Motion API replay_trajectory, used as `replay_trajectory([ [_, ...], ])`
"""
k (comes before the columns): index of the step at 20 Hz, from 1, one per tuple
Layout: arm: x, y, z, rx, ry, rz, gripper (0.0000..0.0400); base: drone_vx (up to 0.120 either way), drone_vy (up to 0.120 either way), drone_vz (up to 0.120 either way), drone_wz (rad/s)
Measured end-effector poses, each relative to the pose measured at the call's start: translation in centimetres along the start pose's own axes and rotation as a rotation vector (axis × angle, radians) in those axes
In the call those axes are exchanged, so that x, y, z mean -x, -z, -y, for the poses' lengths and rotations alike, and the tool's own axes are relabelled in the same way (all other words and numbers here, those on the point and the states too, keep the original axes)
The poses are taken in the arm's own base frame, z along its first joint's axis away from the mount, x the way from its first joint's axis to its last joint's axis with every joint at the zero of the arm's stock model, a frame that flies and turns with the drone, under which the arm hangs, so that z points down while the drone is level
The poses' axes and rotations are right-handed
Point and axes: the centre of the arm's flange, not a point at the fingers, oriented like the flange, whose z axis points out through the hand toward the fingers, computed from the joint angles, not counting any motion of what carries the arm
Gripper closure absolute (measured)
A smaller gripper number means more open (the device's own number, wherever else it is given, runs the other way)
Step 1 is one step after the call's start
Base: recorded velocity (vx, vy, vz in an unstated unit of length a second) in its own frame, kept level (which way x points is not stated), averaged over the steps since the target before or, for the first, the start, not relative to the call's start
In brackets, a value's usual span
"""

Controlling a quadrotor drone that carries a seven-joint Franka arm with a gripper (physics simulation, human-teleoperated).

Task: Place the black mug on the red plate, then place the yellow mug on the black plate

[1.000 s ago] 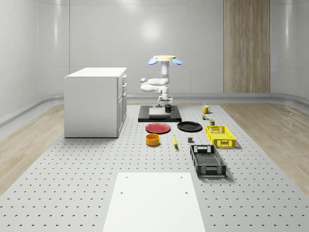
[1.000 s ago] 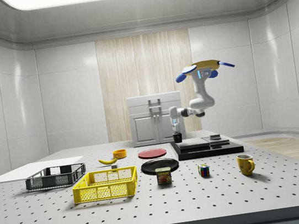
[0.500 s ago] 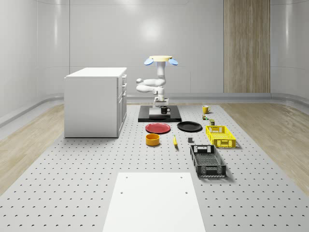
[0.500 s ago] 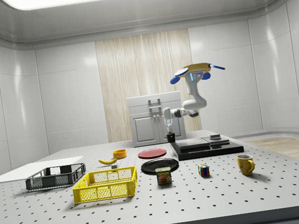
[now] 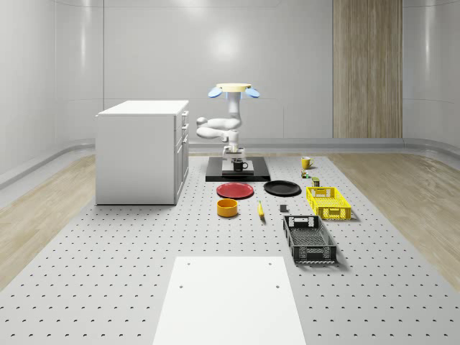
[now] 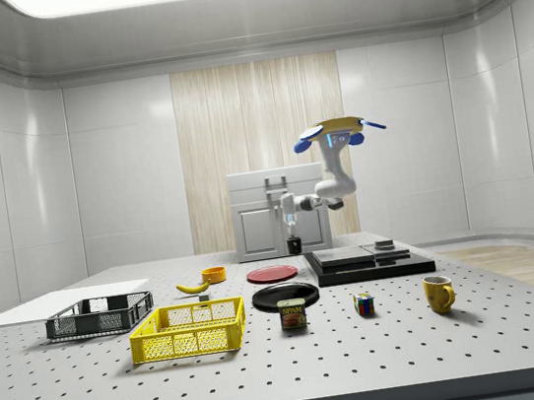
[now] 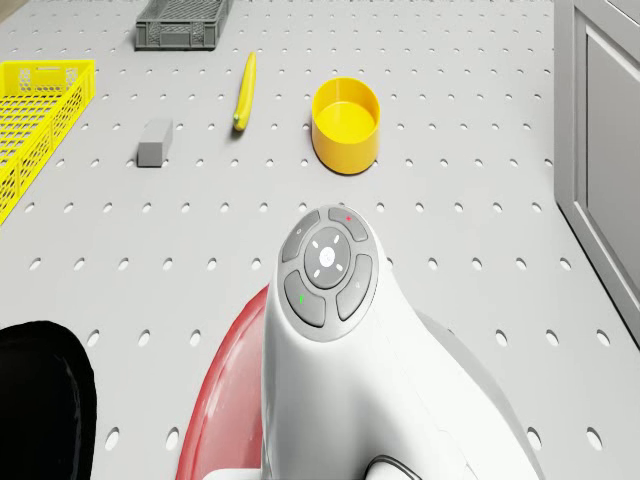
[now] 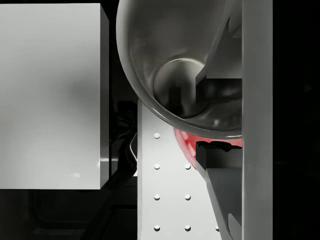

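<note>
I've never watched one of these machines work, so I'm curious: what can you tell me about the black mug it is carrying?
The black mug is small, dark and glossy, with a handle on the whole-scene view's right. It hangs upright in the gripper, lifted off the table, near the black platform's edge, short of the red plate. The wrist view looks down into its shiny bowl, one finger inside the rim.

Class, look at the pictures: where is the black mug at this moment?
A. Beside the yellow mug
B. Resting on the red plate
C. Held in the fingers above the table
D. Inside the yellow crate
C: the black mug hangs in the gripper, not yet down on the red plate.
</note>
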Motion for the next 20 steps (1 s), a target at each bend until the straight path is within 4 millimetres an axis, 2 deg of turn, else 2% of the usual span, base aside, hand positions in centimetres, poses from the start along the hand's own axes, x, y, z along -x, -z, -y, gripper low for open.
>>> replay_trajectory([
  [4,0.0,0.0,0.0,0.0,0.0,0.0,0.029,0.12,0.0,-0.02,0.0],
  [11,0.0,0.0,0.0,0.0,0.0,0.0,0.029,0.12,0.0,-0.12,0.0],
  [20,0.0,0.0,0.0,0.0,0.0,0.0,0.029,0.12,0.0,0.0,0.0],
])
